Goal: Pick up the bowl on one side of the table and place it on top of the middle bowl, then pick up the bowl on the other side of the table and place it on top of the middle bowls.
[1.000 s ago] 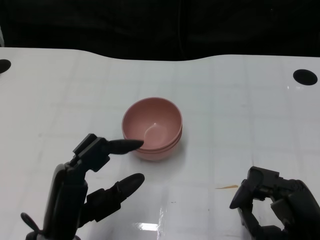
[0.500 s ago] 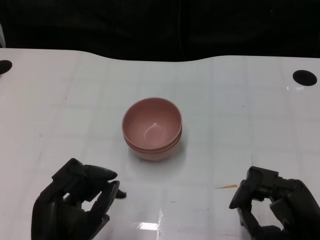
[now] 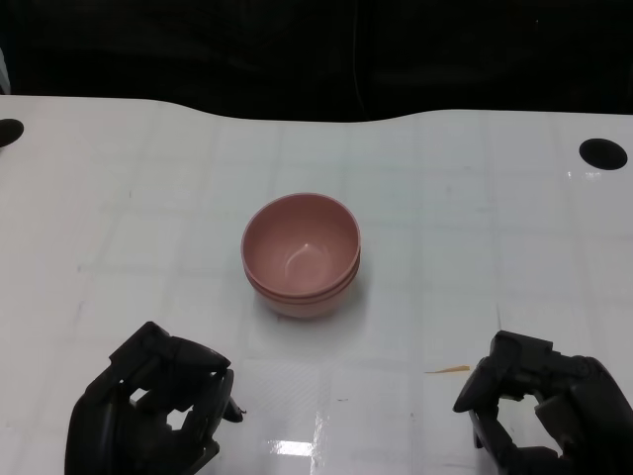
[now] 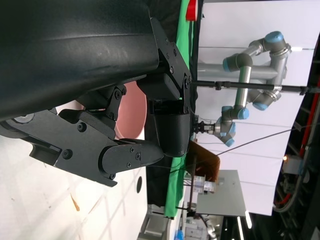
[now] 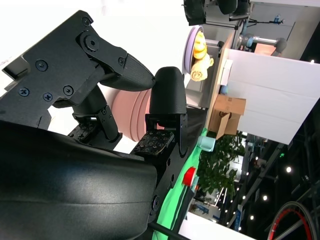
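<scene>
A glossy white table (image 3: 475,198) is stretching out under the head camera, and at its middle the pink bowls (image 3: 302,253) are sitting nested in one stack, well apart from both hands. The left hand (image 3: 158,406) and right hand (image 3: 539,406) are hovering near the front edge, fingers curled in on nothing. The bowls are looking light, stiff and smooth, probably plastic and somewhat slippery, so the rim is seeming the best place to pinch.

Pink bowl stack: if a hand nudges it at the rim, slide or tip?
The pink bowl stack probably slides: the white table looks glossy. Nested bowls sit low and wide, so tipping seems unlikely. The top bowl may shift, resting loose in the others.
</scene>
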Robot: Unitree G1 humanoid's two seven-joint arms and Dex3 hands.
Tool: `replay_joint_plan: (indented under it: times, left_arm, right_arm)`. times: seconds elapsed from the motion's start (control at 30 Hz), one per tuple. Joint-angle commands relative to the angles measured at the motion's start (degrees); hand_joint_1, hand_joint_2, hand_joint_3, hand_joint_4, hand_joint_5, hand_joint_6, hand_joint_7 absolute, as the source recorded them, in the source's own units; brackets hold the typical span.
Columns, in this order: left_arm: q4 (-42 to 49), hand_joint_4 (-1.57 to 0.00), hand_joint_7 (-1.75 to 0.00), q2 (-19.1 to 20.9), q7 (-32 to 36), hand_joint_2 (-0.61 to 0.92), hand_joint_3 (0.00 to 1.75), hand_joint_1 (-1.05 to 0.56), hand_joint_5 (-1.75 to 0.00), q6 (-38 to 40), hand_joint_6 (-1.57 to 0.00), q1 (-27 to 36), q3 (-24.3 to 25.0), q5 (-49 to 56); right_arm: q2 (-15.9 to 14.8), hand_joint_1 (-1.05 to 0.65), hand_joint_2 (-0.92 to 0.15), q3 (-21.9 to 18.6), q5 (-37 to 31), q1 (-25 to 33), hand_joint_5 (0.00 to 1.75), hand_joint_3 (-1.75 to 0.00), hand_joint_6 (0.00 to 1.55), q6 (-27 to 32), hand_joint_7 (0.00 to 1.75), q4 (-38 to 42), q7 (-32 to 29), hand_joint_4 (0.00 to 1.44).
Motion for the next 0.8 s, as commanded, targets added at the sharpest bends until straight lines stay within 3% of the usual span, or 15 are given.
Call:
replay_joint_plan:
  times: [0.03,0.6,0.8]
  left_arm:
    - [0.7,-0.76,-1.37,-0.7,-1.4,0.76,0.5,-0.3,-1.72,-0.3,-0.78,-0.3,0.8,0.4]
    - [3.1,-0.78,-1.31,-2.1,-5.1,0.78,0.49,-0.28,-1.67,-1.1,-0.8,-1.3,3.4,0.6]
    - [2.1,-0.75,-1.35,-2.4,-5.1,0.79,0.47,-0.3,-1.73,-0.4,-0.78,-1.1,3.7,0.9]
  right_arm:
    - [-0.6,-0.17,-0.44,-1.0,-0.2,-0.3,1.65,-1.27,0.83,-1.0,1.34,0.8,-0.3,0.89]
    - [-0.5,-0.18,-0.44,-0.9,0.7,-0.4,1.63,-1.23,0.84,-1.9,1.3,2.1,0.3,0.9]
    - [-0.5,-0.17,-0.43,-0.7,1.1,-0.2,1.66,-1.25,0.84,-1.2,1.31,1.2,0.5,0.88]
